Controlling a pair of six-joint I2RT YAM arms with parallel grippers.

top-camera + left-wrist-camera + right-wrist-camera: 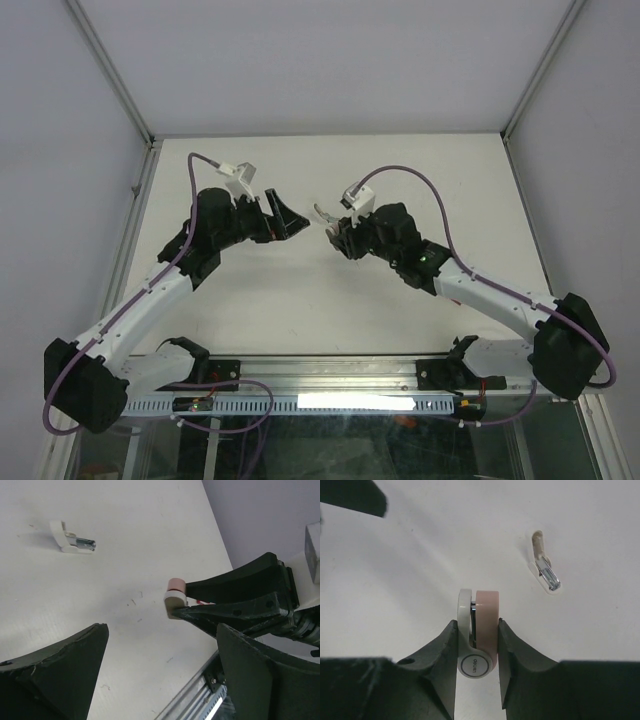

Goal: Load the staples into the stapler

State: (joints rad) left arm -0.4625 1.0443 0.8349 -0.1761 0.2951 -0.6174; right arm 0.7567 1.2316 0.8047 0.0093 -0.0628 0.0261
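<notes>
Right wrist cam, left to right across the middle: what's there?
claw finger → stapler, pinched upright → second claw finger → small white-and-metal piece, lying apart from the rest

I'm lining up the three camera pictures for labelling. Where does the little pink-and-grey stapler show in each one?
Right wrist: stapler low centre, pinched between the right gripper's fingers.
Left wrist: right of centre, at the tip of that gripper, which reaches in from the right.
Top external: near the middle, at that gripper's tips, too small to make out.
Shared landmark: the loose white-and-metal piece, in all three.
</notes>
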